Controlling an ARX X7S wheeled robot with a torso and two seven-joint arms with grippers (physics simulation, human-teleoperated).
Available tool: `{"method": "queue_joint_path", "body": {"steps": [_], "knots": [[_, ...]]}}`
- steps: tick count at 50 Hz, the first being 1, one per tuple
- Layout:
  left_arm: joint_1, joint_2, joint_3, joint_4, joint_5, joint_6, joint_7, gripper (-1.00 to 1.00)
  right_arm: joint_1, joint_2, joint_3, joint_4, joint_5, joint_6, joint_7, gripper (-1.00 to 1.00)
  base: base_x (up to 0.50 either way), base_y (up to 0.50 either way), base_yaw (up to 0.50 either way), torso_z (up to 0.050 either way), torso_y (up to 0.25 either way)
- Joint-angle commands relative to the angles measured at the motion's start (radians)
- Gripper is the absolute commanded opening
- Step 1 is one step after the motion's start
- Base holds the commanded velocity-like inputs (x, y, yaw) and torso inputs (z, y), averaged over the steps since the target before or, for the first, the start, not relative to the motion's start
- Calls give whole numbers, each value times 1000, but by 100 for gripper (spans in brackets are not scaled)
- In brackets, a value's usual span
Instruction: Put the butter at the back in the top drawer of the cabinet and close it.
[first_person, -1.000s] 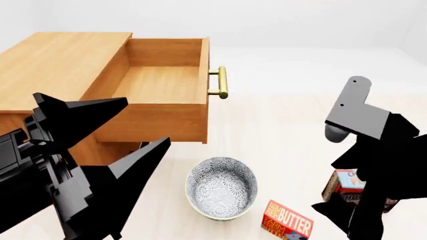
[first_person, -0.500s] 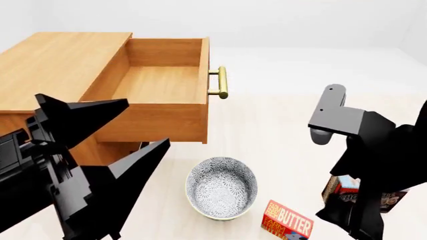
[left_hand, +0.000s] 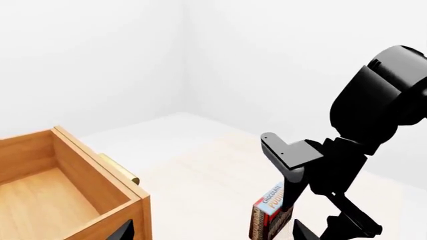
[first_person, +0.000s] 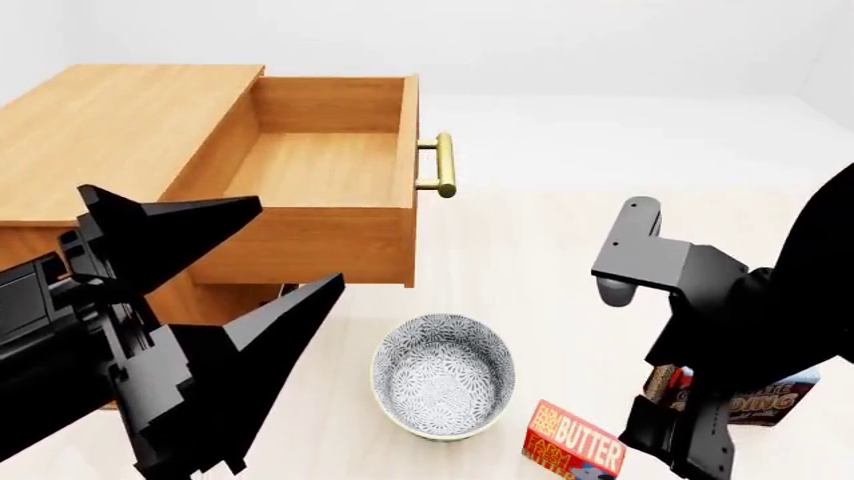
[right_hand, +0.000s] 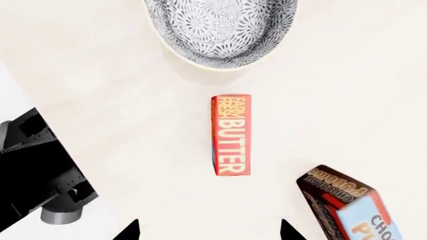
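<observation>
The butter (first_person: 577, 442) is a small red and orange box lying flat on the pale floor, to the right of the bowl and nearer me. My right gripper (first_person: 681, 440) hangs above and just right of it. In the right wrist view the butter (right_hand: 231, 135) lies lengthwise ahead of the right gripper (right_hand: 208, 232), whose fingers are spread with nothing between them. The top drawer (first_person: 320, 165) of the wooden cabinet (first_person: 120, 125) is pulled out and holds nothing. My left gripper (first_person: 296, 243) is open in front of the cabinet, and the left wrist view only shows its tips.
A patterned bowl (first_person: 443, 375) stands on the floor below the drawer, with the bowl (right_hand: 223, 27) just beyond the butter. A chocolate pudding box (first_person: 767, 400) stands behind my right arm (left_hand: 360, 150); pudding box (right_hand: 347, 210), (left_hand: 270, 215). The brass handle (first_person: 445, 165) juts out from the drawer front.
My right arm has swung left and down, closer to the butter, and now covers more of the pudding box. The left gripper has barely shifted.
</observation>
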Motion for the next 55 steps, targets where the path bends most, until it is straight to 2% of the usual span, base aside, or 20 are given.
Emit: {"method": "queue_joint_path", "body": {"steps": [1,35,55], "knots": [[4,6,-2,-1,3,-2,-1,100,-39,-11,-27,6,-20,-22,17,100,0,0,0,0,0],[51,26,16,-8,54,15,-6,100,-172,-78,-105,111,-125,-81,85,100,0,0,0,0,0],[66,59,22,0,81,9,-29,100,-232,-80,-134,113,-149,-114,96,100,0,0,0,0,0]]}}
